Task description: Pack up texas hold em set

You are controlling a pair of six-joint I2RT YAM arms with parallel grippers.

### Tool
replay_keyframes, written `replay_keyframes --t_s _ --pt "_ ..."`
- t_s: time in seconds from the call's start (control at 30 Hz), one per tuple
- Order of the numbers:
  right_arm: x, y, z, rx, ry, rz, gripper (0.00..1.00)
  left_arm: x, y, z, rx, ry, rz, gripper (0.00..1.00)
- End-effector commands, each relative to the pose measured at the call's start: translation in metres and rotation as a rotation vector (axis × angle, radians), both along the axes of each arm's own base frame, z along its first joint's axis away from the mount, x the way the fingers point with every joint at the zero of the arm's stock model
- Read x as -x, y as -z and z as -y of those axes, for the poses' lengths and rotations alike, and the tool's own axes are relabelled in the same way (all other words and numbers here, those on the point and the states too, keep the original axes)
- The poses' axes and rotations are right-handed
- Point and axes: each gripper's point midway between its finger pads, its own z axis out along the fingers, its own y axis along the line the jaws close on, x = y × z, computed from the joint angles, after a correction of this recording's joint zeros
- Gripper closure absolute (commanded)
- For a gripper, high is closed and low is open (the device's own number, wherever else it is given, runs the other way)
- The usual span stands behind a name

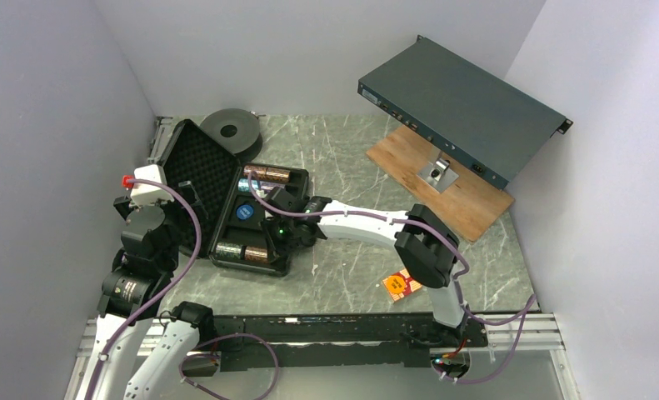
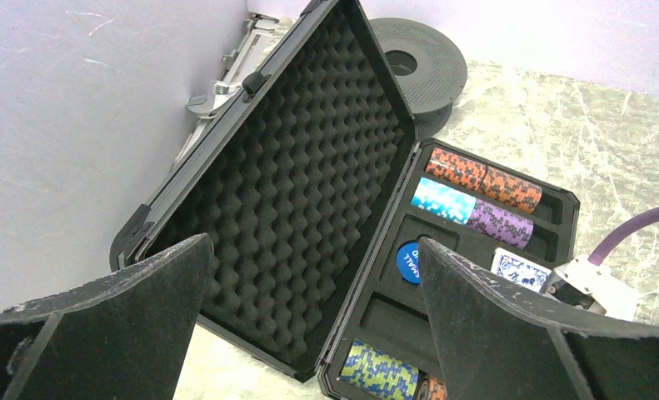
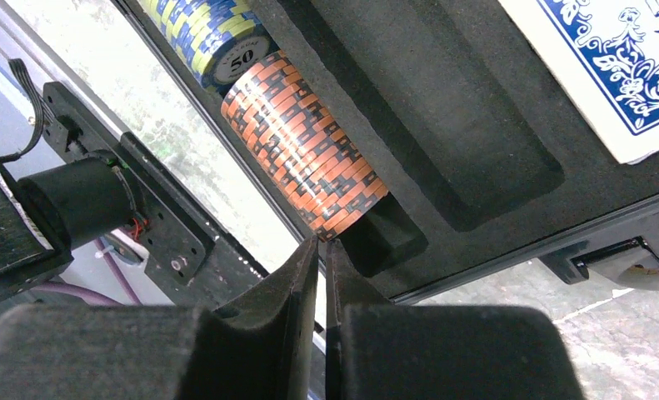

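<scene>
The black briefcase lies open at the left, its foam lid raised. Its tray holds orange chip stacks, a light-blue stack, a purple stack, a blue round button, a blue-backed card deck and a yellow-and-blue stack. My left gripper is open and empty, hovering before the lid. My right gripper is shut and empty, its tips at the end of the near orange stack, over the tray's front corner. One tray slot is empty.
A small orange packet lies on the table near the right arm. A black spool sits behind the case. A large dark-grey metal box leans over a wooden board at the back right. Walls close in on both sides.
</scene>
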Motion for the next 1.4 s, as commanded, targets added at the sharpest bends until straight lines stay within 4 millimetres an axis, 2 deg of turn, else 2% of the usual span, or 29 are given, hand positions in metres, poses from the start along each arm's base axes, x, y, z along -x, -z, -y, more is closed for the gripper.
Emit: replay_keyframes --t_s 0.0,0.7,1.0,1.1,1.23,1.37 --pt "-0.006 -0.012 -0.022 -0.073 -0.013 0.023 0.9 -0.003 -0.007 0.002 0.002 0.007 0.03 0.0" --pt "-0.011 -0.014 -0.04 -0.123 -0.007 0.008 0.9 -0.003 -0.006 0.002 0.0 0.007 0.028 0.0" --pt "-0.012 -0.016 -0.029 -0.104 0.031 0.025 0.84 -0.002 -0.007 0.001 -0.001 0.004 0.031 0.0" --pt "-0.013 -0.022 -0.022 -0.092 0.043 0.042 0.82 -0.002 -0.008 0.001 0.001 0.003 0.032 0.0" --pt "-0.018 -0.047 -0.015 -0.091 0.059 0.091 0.79 -0.002 -0.008 0.0 0.001 -0.001 0.033 0.0" --pt "-0.026 -0.068 -0.008 -0.082 0.08 0.148 0.69 -0.001 -0.008 0.0 0.0 -0.001 0.036 0.0"
